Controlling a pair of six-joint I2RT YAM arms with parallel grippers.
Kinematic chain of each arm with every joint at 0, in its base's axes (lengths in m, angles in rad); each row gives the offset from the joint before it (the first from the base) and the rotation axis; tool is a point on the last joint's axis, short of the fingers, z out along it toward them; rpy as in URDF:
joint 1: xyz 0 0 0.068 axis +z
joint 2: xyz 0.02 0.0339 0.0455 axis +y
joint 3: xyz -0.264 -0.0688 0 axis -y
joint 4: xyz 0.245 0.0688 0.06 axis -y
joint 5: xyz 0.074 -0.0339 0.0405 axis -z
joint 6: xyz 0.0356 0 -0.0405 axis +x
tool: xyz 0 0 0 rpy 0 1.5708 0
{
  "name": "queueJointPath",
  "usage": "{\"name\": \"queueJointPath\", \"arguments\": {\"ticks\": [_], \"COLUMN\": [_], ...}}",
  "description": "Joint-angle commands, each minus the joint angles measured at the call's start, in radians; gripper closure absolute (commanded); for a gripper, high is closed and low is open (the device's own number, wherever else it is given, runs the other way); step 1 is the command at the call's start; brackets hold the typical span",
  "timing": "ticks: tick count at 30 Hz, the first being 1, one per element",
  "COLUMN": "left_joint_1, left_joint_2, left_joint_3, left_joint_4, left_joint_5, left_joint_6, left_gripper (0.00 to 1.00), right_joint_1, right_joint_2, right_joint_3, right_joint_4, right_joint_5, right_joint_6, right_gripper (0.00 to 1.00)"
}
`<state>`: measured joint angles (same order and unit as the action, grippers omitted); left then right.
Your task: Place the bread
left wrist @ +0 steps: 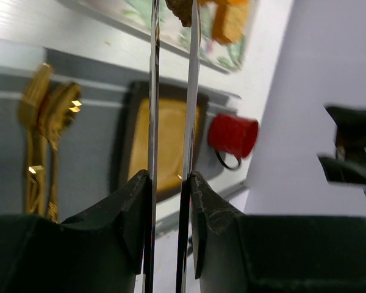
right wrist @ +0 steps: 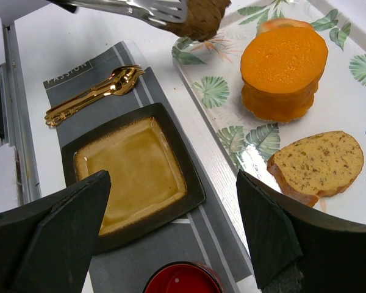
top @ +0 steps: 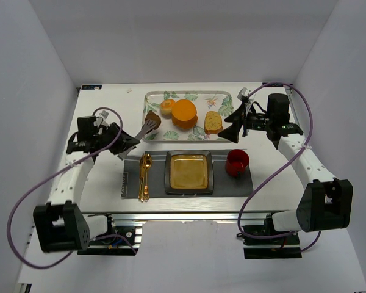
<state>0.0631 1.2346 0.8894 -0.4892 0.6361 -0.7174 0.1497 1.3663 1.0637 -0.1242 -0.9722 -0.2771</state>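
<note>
My left gripper (top: 118, 138) (left wrist: 169, 183) is shut on a pair of metal tongs (top: 141, 132) (left wrist: 191, 91). The tongs' tips pinch a dark brown piece of bread (top: 153, 118) (right wrist: 199, 18) (left wrist: 181, 8), held just above the left end of the leaf-patterned tray (top: 195, 97). A square amber plate with a dark rim (top: 168, 183) (right wrist: 182, 122) (left wrist: 132, 122) lies empty on the grey placemat (top: 232, 186). My right gripper (top: 235, 124) (right wrist: 172, 177) is open and empty, above the tray's right end.
On the tray lie a seeded bread slice (top: 213, 122) (right wrist: 317, 163), a thick orange round (top: 184, 113) (right wrist: 283, 68) and a small bun (top: 166, 107). A red cup (top: 236, 162) (right wrist: 183, 279) (left wrist: 233, 135) and gold cutlery (top: 144, 176) (right wrist: 94, 94) (left wrist: 46, 122) flank the plate.
</note>
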Motion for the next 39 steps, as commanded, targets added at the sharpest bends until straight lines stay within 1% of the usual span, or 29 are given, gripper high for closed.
{"name": "queueJointPath", "arguments": {"ticks": [1, 6, 9, 10, 11, 13, 17, 19, 21, 22, 25, 32, 36, 39], "left_joint_1": [-0.002, -0.02, -0.045, -0.046, -0.083, -0.1, -0.146, -0.163, -0.186, -0.19, -0.2, -0.2, -0.198, -0.2], "left_joint_2": [-0.136, -0.266, -0.308, -0.326, -0.334, -0.346, -0.336, -0.325, -0.307, -0.304, -0.288, -0.262, -0.239, -0.224], "left_joint_3": [-0.012, -0.082, -0.112, -0.131, -0.139, -0.156, -0.184, -0.19, -0.191, -0.191, -0.188, -0.13, -0.06, 0.003], "left_joint_4": [-0.098, -0.248, -0.311, -0.321, -0.327, -0.339, -0.342, -0.342, -0.353, -0.357, -0.362, -0.38, -0.426, -0.425], "left_joint_5": [0.123, 0.218, 0.235, 0.246, 0.25, 0.257, 0.261, 0.248, 0.215, 0.205, 0.182, 0.159, 0.114, 0.054], "left_joint_6": [0.047, 0.116, 0.139, 0.141, 0.142, 0.145, 0.154, 0.159, 0.164, 0.167, 0.173, 0.191, 0.214, 0.205], "left_gripper": [0.95, 0.96, 0.96, 0.96, 0.95, 0.95, 0.92, 0.85, 0.72, 0.61, 0.48, 0.37, 0.37, 0.38], "right_joint_1": [-0.007, -0.007, -0.007, -0.007, -0.006, -0.007, -0.007, -0.007, -0.007, -0.007, -0.007, -0.009, -0.007, -0.007], "right_joint_2": [-0.033, -0.024, -0.016, -0.016, -0.013, -0.01, -0.006, -0.006, -0.006, -0.006, -0.007, -0.009, -0.006, -0.003], "right_joint_3": [0.002, 0.013, 0.021, 0.022, 0.022, 0.025, 0.03, 0.03, 0.032, 0.032, 0.03, 0.032, 0.032, 0.03], "right_joint_4": [-0.008, -0.038, -0.048, -0.051, -0.052, -0.054, -0.058, -0.06, -0.058, -0.058, -0.058, -0.057, -0.057, -0.055], "right_joint_5": [-0.022, -0.023, -0.025, -0.025, -0.025, -0.028, -0.029, -0.031, -0.031, -0.03, -0.026, -0.019, -0.019, -0.019], "right_joint_6": [-0.017, -0.042, -0.048, -0.048, -0.048, -0.047, -0.043, -0.042, -0.039, -0.039, -0.037, -0.039, -0.04, -0.04], "right_gripper": [0.12, 0.12, 0.12, 0.12, 0.12, 0.12, 0.12, 0.12, 0.12, 0.12, 0.12, 0.12, 0.11, 0.12]}}
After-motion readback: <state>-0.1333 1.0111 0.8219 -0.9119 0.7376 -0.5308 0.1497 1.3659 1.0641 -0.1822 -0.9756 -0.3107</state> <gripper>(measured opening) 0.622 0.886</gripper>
